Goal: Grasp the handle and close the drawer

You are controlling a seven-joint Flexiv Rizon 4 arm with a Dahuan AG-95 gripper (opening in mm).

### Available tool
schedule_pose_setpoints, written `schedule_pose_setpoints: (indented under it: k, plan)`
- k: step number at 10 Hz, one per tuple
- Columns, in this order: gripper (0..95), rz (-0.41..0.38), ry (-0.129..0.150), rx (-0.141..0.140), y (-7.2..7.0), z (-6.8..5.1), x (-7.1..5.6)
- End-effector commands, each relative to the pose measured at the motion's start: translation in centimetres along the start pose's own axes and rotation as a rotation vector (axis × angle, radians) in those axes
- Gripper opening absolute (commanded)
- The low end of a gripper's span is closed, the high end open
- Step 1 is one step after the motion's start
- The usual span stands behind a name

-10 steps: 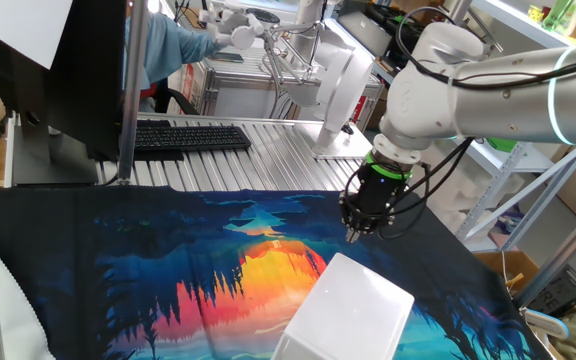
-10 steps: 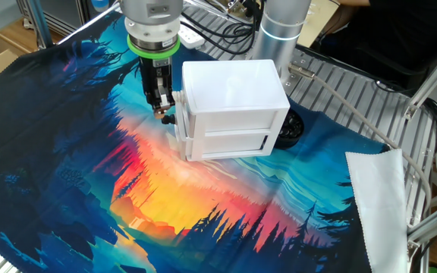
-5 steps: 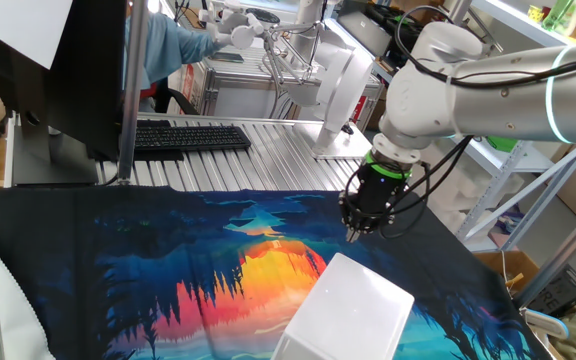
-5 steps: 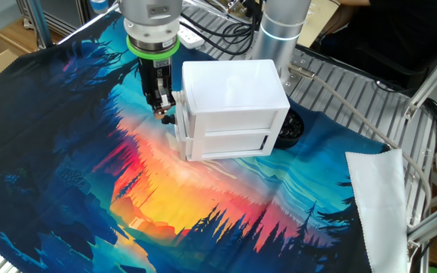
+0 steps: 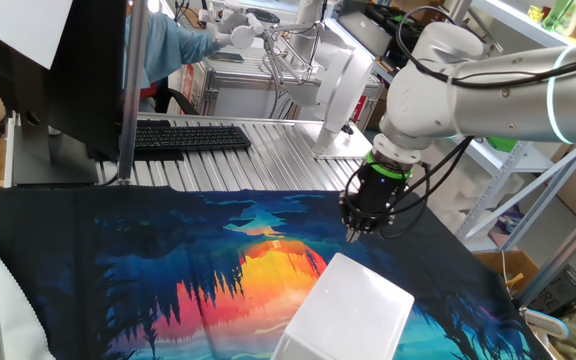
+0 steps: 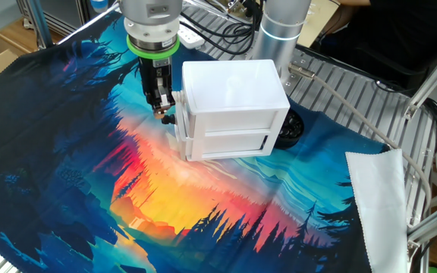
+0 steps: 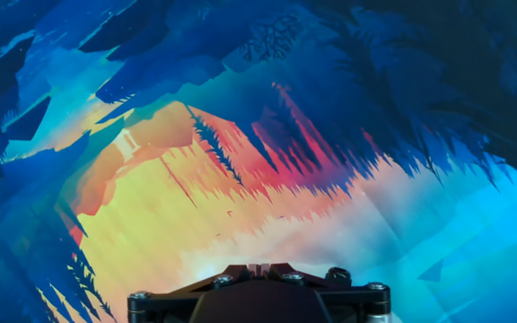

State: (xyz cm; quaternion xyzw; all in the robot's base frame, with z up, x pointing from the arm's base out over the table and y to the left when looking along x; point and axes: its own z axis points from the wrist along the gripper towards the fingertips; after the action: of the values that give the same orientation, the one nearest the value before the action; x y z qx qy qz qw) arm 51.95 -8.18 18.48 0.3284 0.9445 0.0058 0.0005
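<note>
- Beside the left edge of the white unit, the gripper is held, fingers pressed together (nothing gripped).
- The drawer is seen on the patterned cloth, nearly flush.

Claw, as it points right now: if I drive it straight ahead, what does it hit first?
Most likely the printed cloth. The claw points straight down beside the white drawer unit, and the hand view shows only cloth ahead, no handle. Its clearance from the unit's side is hard to judge.
</note>
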Motion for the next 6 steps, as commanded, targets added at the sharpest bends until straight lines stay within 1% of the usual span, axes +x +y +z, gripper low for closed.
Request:
schedule_pose_setpoints:
  k: [1,3,6]
  plan:
    - [0.0,0.008,-0.001,0.0,-0.1,0.0,-0.1]
    - [0.0,0.008,-0.007,-0.001,-0.4,-0.2,-0.3]
    - [0.0,-0.01,-0.005,-0.004,-1.6,-0.6,-1.1]
